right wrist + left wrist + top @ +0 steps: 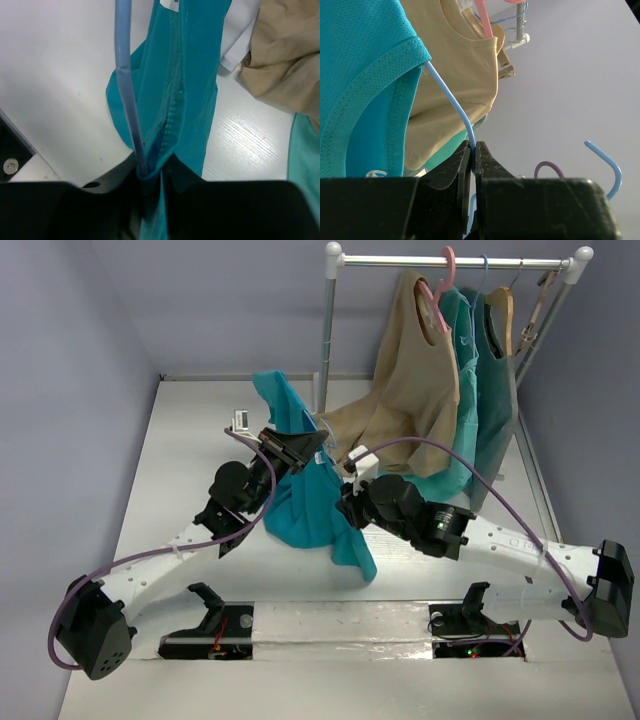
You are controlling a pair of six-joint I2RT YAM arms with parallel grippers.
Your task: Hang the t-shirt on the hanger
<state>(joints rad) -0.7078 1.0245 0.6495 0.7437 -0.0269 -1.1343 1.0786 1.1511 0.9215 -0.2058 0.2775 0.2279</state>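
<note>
Holds the t-shirt (300,502) lifted above the table (180,440), between both arms. Clamps the left gripper (472,150) tight on the hanger (451,100) wire, plain only from the left wrist, just below a hemmed shirt opening. Pinches teal fabric in the closed right gripper (152,172), wire alongside.

Lavender walls (80,340), white table (190,440), clothes rail (450,260)
</note>
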